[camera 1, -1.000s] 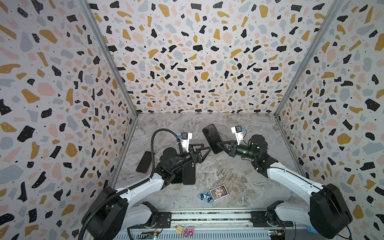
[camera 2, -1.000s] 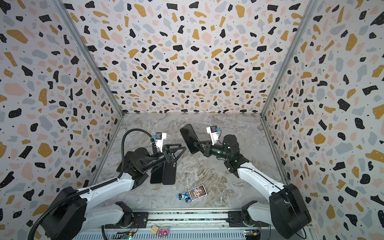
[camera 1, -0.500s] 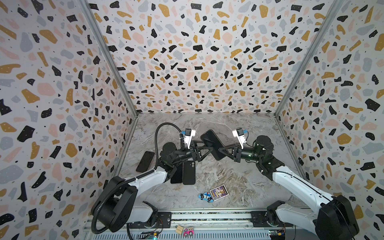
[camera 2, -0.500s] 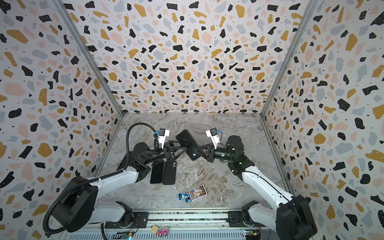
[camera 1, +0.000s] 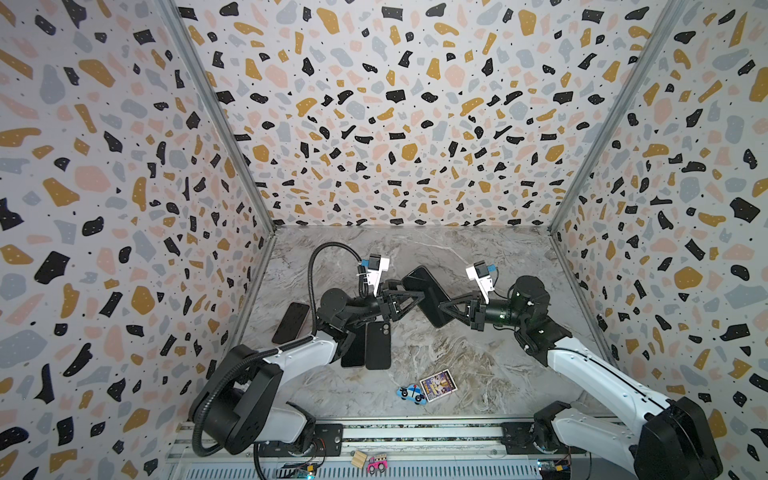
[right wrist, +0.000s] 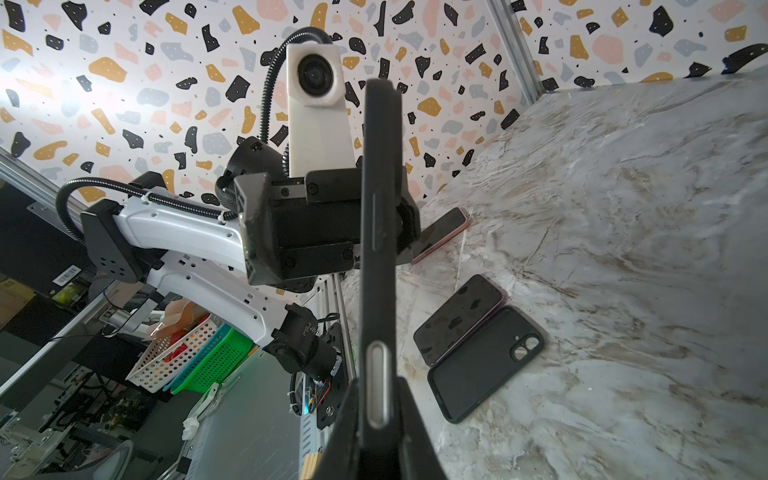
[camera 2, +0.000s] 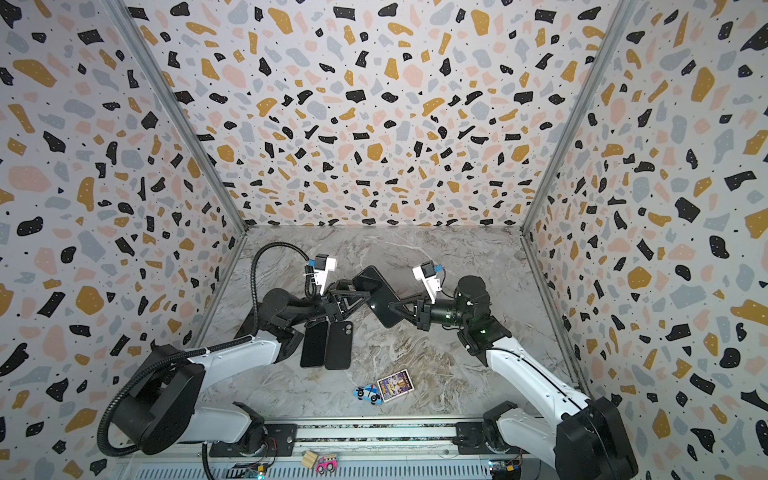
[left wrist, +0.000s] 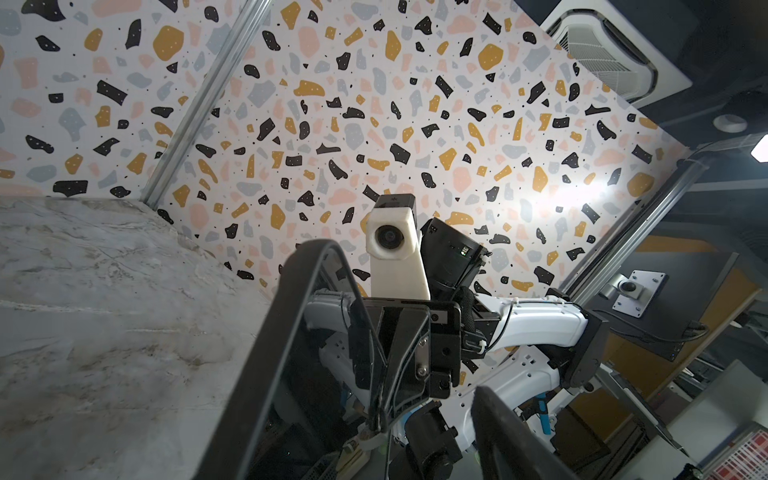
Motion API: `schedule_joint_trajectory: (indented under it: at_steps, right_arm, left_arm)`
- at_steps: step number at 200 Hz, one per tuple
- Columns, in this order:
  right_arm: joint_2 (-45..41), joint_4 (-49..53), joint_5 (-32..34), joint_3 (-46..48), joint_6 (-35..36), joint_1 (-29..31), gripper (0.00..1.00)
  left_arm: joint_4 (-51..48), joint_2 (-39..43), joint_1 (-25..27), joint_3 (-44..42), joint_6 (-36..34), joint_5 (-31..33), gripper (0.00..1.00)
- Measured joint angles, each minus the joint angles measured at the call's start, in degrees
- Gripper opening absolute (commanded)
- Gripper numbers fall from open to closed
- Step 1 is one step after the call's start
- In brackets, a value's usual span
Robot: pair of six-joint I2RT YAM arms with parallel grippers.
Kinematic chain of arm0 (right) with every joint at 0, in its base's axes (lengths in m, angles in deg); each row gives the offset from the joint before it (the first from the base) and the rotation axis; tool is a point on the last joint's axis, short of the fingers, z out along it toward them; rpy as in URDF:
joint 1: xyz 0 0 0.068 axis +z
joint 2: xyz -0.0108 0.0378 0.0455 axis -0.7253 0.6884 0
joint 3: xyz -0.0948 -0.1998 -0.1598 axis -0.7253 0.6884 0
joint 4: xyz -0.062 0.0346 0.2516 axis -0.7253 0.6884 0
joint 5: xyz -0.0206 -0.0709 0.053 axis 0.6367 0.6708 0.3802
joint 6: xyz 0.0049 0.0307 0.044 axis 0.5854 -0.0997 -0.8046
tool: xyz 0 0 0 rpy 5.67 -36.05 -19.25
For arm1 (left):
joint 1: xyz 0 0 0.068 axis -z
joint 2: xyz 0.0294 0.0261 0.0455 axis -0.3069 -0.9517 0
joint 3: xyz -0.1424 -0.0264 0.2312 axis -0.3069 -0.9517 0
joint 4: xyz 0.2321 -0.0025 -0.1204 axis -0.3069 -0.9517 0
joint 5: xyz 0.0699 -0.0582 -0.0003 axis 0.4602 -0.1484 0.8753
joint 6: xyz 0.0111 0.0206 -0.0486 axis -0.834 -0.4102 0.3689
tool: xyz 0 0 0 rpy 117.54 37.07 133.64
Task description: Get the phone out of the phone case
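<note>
In both top views I am holding the cased phone (camera 1: 426, 297) aloft over the table (camera 1: 478, 365), mid-scene, with my right claw (camera 1: 445, 311) clenched on its near-right end. Its long axis is running far-left, into my left claw (camera 1: 410, 300), which is straddling that end.

In the left wrist view that claw is gaping, one finger (left wrist: 494, 428) standing apart from the phone's face.

In the right wrist view my right claw is pinching the phone across its thickness.
</note>
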Motion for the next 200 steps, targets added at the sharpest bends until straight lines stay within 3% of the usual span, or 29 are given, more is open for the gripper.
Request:
schedule_joint_trajectory:
  at_steps: [67,200]
  right_arm:
    - [0.0,-1.2,-0.5,0.4,-0.3,0.0,0.00]
    - [-0.3,-2.6,-2.1,1.1,-0.3,0.0,0.00]
  left_arm:
    - [6.1,-3.1,0.7,-0.1,5.0,-0.4,0.56]
    - [10.6,-6.7,1.6,-0.1,8.9,-0.5,0.15]
